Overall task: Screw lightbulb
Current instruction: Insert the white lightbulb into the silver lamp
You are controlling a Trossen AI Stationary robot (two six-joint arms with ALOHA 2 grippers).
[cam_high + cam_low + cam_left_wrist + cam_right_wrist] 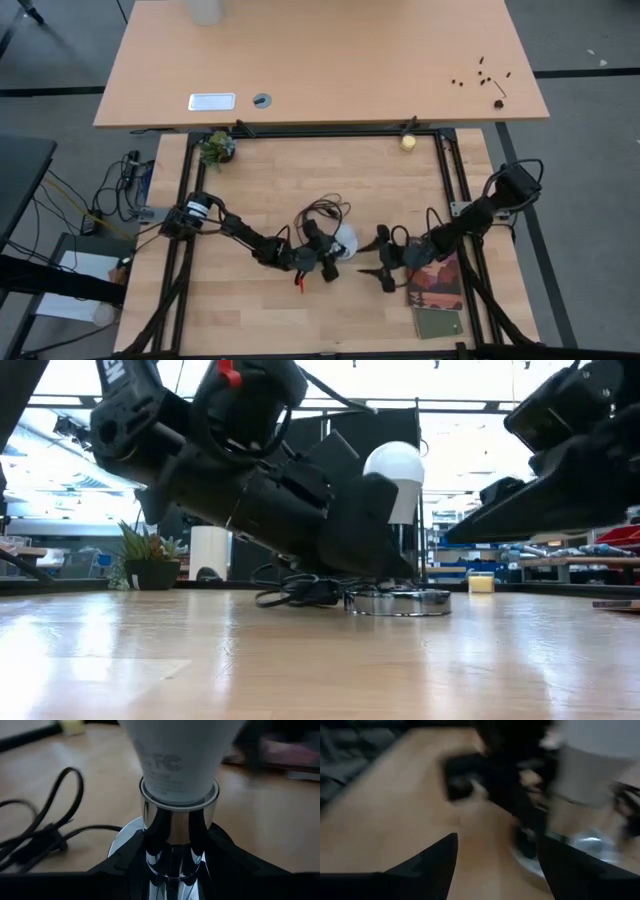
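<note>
The lightbulb (180,757) is seated upright in the chrome socket (175,845), near the tabletop (330,310) centre. The socket stem is clamped by the left gripper (175,870). The right gripper (495,865) is moving open beside it, empty; its view is blurred.

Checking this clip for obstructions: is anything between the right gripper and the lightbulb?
Nothing visible. The lightbulb stands upright in the silver socket, whose stem the left gripper grips. The right gripper moves open beside it, only bare table between.
</note>
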